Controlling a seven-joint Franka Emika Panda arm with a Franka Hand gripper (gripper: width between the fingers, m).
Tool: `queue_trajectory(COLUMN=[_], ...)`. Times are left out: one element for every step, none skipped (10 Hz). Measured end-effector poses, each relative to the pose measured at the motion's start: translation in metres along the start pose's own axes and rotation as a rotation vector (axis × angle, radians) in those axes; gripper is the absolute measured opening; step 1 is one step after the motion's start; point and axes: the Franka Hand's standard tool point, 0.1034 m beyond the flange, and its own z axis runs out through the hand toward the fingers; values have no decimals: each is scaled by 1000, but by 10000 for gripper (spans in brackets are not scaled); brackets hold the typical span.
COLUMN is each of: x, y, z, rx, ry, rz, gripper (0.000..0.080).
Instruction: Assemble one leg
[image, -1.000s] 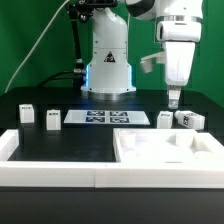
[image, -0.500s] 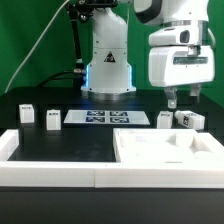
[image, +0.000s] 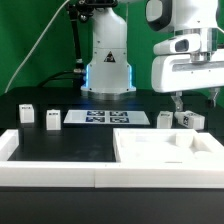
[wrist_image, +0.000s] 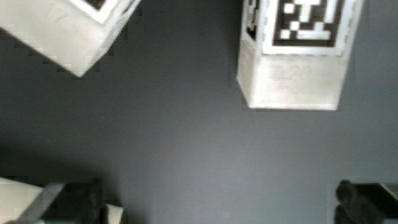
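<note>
Table (image: 90, 143) holds four legs (image: 27, 114) (image: 52, 120) (image: 165, 119) (image: 188, 119), one tray (image: 150, 134) and one marker board (image: 100, 118)

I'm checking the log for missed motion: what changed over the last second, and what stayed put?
The end effector swivelled at the wrist and drifted toward the exterior view's right, ending just above the two right-hand legs. It is open and took hold of nothing. All four legs, the marker board and the white tray-like piece stayed where they were.

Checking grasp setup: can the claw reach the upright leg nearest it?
Probably yes: the claw hangs open close above the leg, with nothing between them, though another leg lies close beside.
</note>
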Motion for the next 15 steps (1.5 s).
queue_trajectory(x=[-3,-1,-6,-15,-9,-17,-17,-18,-22,-21,-23,-23,-17,-16,-16], y=[0,-3,-11,-14,-13,-11,-11,-11,-10,-10,-11,-13,-14,-16,-17], z=[1,2,4,5,7,8,9,11,13,14,15,16,22,22,23], rx=[-1,-1,-1,-10,-11,-14,-16,-17,-18,-20,-26,-31,-35,-41,-42], ry=[-43,-53,-99,-255,-307,-416,-495,-564,-667,-744,-828,-933,-938,-937,-939], rz=[-1,20,23,13,15,18,19,20,21,28,39,46,59,70,72], gripper=[649,649,649,649,649,649,649,649,649,649,649,649,649,649,649])
